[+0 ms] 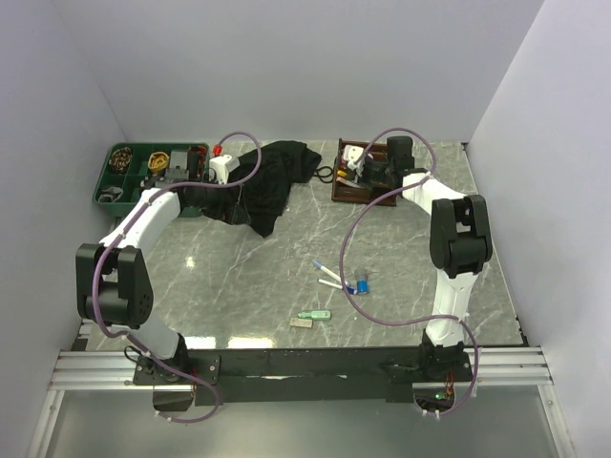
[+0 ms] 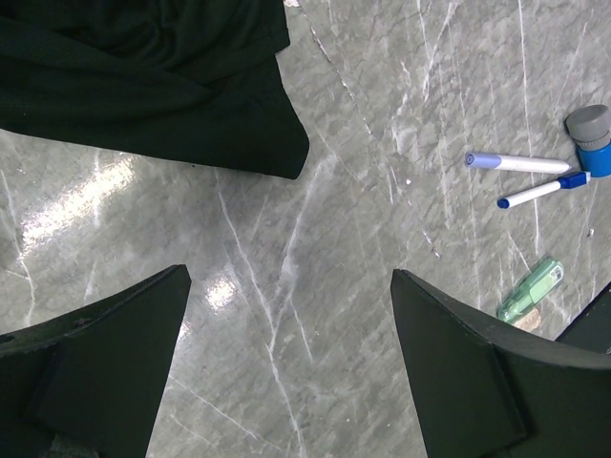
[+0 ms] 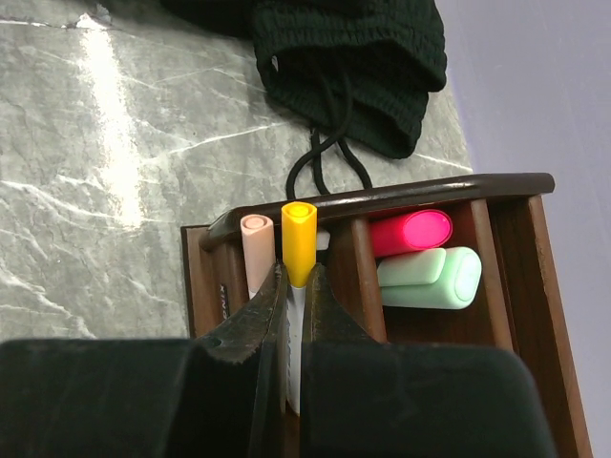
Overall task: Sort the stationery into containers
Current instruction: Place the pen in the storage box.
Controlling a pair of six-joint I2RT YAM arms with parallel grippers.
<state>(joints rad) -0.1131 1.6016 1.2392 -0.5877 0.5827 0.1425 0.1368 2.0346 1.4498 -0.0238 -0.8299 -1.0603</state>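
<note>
My right gripper (image 3: 298, 275) is shut on a white marker with a yellow cap (image 3: 299, 239). It holds the marker at a slant in the left slot of the brown wooden organiser (image 3: 382, 196), beside a peach highlighter (image 3: 256, 253). A pink highlighter (image 3: 410, 232) and a green one (image 3: 428, 278) lie in the slot beside it. My left gripper (image 2: 291, 272) hangs open and empty above bare marble. On the table lie two blue-capped pens (image 2: 516, 162) (image 2: 544, 189), a blue-and-grey piece (image 2: 594, 138), a green highlighter (image 2: 532, 289) and a small eraser (image 1: 302, 322). The green tray (image 1: 110, 176) stands back left.
A large black cloth (image 1: 272, 181) lies between the tray and the organiser (image 1: 344, 196), its drawstring reaching the organiser's left rim. White walls close in the table on three sides. The tray's compartments hold several small items.
</note>
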